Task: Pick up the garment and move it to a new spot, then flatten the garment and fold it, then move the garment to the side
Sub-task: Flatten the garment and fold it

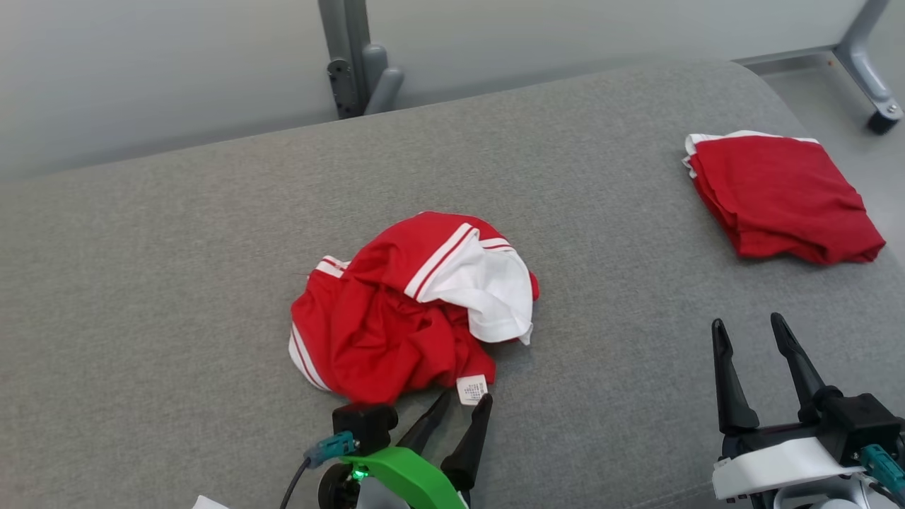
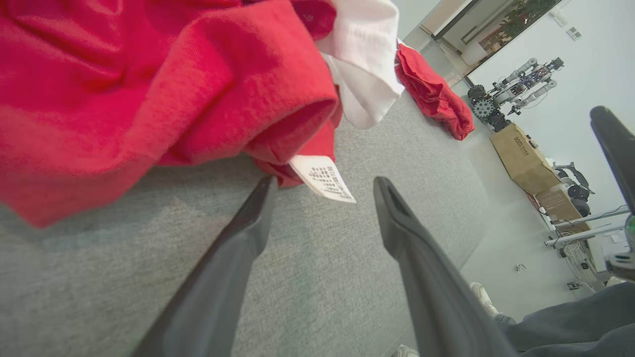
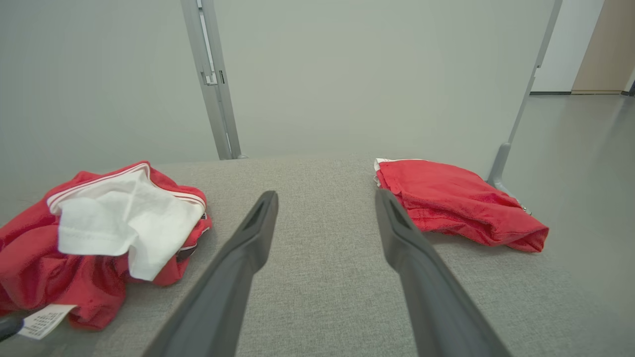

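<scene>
The crumpled red-and-white garment (image 1: 396, 318) lay heaped at the centre of the frame on the grey tabletop (image 1: 177, 283). It looked light, soft and limp, likely to sag when lifted. The bunched red fold at its lower edge seemed the best place to pinch. Just below that edge, the left gripper (image 1: 465, 397) stood wide open and held nothing, with its tips either side of the white care label (image 1: 471, 389), whose print was too small to read. At lower right, the right gripper (image 1: 748, 319) stood wide open and empty.
</scene>
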Controlling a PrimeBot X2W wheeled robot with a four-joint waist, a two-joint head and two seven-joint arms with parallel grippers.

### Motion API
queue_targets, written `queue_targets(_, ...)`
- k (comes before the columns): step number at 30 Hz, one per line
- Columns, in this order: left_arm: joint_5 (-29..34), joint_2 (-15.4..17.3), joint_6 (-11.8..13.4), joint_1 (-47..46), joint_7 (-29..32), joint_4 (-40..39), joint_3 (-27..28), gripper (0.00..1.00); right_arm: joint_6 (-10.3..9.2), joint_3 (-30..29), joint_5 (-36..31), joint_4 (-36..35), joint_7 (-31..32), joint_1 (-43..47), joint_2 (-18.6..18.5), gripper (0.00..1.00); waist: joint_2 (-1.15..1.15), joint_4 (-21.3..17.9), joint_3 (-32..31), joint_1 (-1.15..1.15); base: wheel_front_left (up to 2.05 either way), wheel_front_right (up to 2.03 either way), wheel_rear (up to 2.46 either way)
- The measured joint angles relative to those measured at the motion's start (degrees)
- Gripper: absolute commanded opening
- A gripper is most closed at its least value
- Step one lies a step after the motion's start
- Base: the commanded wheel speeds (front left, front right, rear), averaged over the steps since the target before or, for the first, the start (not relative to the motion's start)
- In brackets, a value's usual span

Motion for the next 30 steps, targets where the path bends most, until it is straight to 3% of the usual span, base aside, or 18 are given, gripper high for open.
queue_targets(3,-2.7,0.0,1.4,-2.3,-1.3,3.7,-1.8,1.00,0.00,0.2,0.3,0.1,0.0,0.0,0.0,1.00,0.00,-2.6,1.2,0.00,0.00,0.00,0.00)
queue_targets(7,-5.0,0.0,0.5,-3.5,-2.4,5.3,-2.7,1.00,0.00,-0.1,0.6,0.1,0.0,0.0,0.0,1.00,0.00,-4.5,2.3,0.00,0.00,0.00,0.00)
queue_targets(8,-5.7,-0.1,0.4,-3.8,-2.5,5.6,-2.2,0.90,0.00,-0.1,0.6,0.1,0.0,0.0,0.0,1.00,0.00,-4.8,2.4,0.00,0.00,0.00,0.00)
queue_targets(9,-6.3,0.0,0.4,-4.0,-2.8,5.7,-1.5,0.48,0.00,-0.1,0.6,0.2,0.0,0.0,0.0,1.00,0.00,-5.1,2.6,0.00,0.00,0.00,0.00)
queue_targets(10,-6.6,0.0,0.3,-4.2,-2.9,5.9,-1.0,0.31,0.00,-0.2,0.6,0.2,0.0,0.0,0.0,1.00,0.00,-5.2,2.7,0.00,0.00,0.00,0.00)
queue_targets(11,-6.7,0.0,0.1,-4.3,-3.0,6.0,-0.5,0.00,0.00,-0.4,0.7,0.2,0.0,0.0,0.0,1.00,0.00,-5.2,2.8,0.00,0.00,0.00,0.00)
queue_targets(17,-6.0,0.2,-0.9,-4.3,-3.2,5.0,1.0,0.00,0.00,-0.4,0.8,0.2,0.0,0.0,0.0,1.00,0.00,-4.1,2.7,0.00,0.00,0.00,0.00)
queue_targets(23,-4.3,4.0,-1.0,-3.3,-3.1,-0.3,1.7,0.00,0.00,-0.1,1.2,0.1,0.0,-0.2,0.0,1.00,0.00,-2.8,2.4,0.00,0.00,0.00,0.00)
queue_targets(26,-4.3,8.9,0.2,-3.2,0.2,-9.2,2.6,0.00,0.00,-0.6,1.4,0.1,0.0,-0.2,0.0,1.00,0.00,-2.1,2.4,0.00,0.00,0.00,0.00)
queue_targets(30,-4.0,21.0,3.1,-3.4,10.4,-26.0,3.8,0.00,0.00,-0.9,2.1,0.3,0.0,0.0,0.0,1.00,0.00,-0.9,2.4,0.00,0.00,0.00,0.00)
